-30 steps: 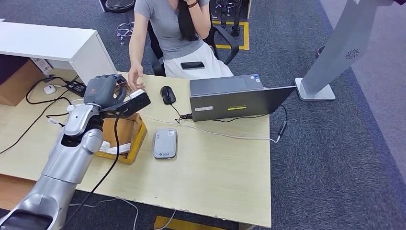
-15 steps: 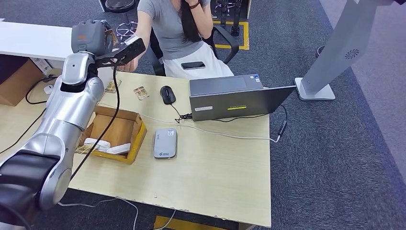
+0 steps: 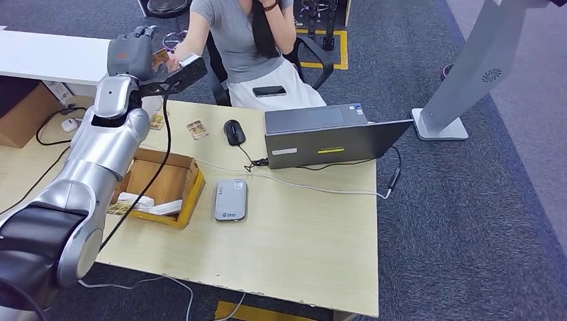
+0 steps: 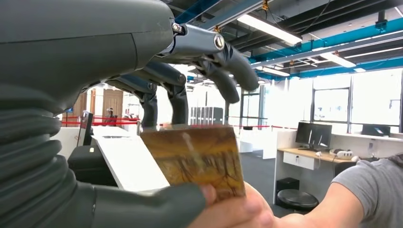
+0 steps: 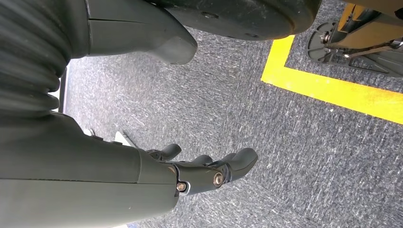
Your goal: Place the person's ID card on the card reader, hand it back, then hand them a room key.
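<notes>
Left hand [image 3: 134, 57] is raised beyond the table [image 3: 301, 234], past its far edge from the reader [image 3: 231, 200], and is open around a card [image 4: 195, 159]; the fingers [image 4: 223, 71] curl above it. The person's hand [image 3: 175, 61] grips the same card's edge, thumb on its face. Half a second ago that hand was lower, near the table edge; it has now come up to the card. The left hand has shifted slightly toward the person. Right hand [image 5: 209, 173] hangs over carpet, fingers loosely curled, holding nothing. Two small cards [image 3: 196, 129] lie on the table beside the mouse [image 3: 233, 132]. Box [image 3: 164, 187] sits just beside the reader.
</notes>
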